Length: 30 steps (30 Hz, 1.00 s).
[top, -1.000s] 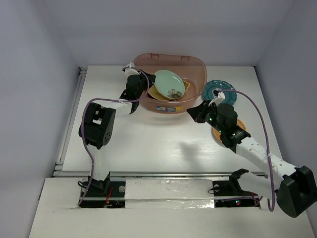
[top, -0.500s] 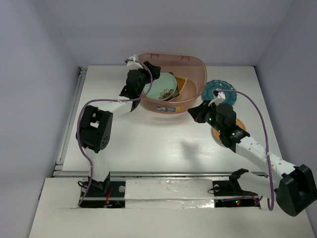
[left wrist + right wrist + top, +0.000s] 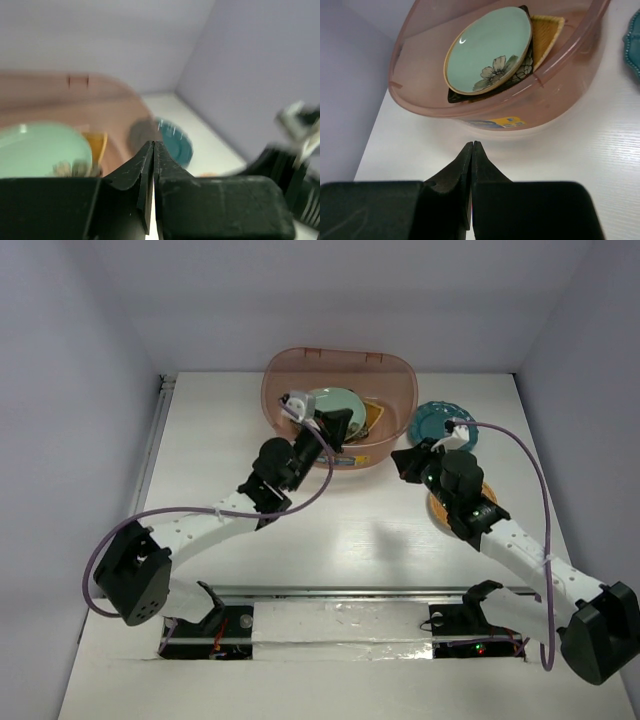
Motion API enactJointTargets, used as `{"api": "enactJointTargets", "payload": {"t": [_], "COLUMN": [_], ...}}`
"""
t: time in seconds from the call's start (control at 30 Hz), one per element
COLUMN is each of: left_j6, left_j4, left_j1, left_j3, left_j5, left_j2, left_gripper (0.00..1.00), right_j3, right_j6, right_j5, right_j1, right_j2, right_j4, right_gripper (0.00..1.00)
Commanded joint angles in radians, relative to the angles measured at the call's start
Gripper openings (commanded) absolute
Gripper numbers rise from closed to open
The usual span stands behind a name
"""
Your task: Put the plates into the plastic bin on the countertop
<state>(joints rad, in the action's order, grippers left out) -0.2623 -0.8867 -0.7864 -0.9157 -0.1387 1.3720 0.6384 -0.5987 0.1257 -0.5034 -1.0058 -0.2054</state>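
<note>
Left gripper (image 3: 336, 426) is hanging over the near wall of the plastic bin (image 3: 340, 352), fingers pressed together, gripping nothing. Right gripper (image 3: 405, 462) is also sitting closed and empty, just off the bin's near-right corner. The bin is sitting at the far edge of the countertop (image 3: 340, 525), about mid-width. Inside it, the mint green floral plate (image 3: 490, 50) is lying tilted on the black square floral plate (image 3: 522, 74), with a yellowish woven dish (image 3: 546, 30) behind them. Teal scalloped plate (image 3: 440, 420) is lying on the countertop just beside the bin, toward the far-right corner. Woven round plate (image 3: 438, 508) is sitting partly hidden under the right arm.
</note>
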Motion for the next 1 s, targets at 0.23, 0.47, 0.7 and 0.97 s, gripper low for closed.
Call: {"api": "enactJointTargets", "payload": {"t": [0.23, 0.47, 0.7, 0.97], "left_j6": [0.034, -0.035, -0.064, -0.091], "left_j4": [0.132, 0.195, 0.253, 0.292], "left_j1": [-0.172, -0.194, -0.194, -0.194], "left_j3": [0.224, 0.377, 0.523, 0.569], "left_j5": [-0.098, -0.078, -0.121, -0.081], "left_j2": [-0.077, -0.224, -0.435, -0.585], "left_gripper": [0.0, 0.08, 0.21, 0.24], "right_j3": [0.064, 0.105, 0.173, 0.25], "right_j6": [-0.085, -0.15, -0.236, -0.395], "right_j5": [0.023, -0.054, -0.107, -0.231], "right_j1": [0.196, 0.456, 0.69, 0.717], "right_j2": [-0.103, -0.234, -0.419, -0.562], "right_j4": [0.069, 0.052, 0.052, 0.038], "right_gripper": [0.0, 0.0, 0.34, 0.62]}}
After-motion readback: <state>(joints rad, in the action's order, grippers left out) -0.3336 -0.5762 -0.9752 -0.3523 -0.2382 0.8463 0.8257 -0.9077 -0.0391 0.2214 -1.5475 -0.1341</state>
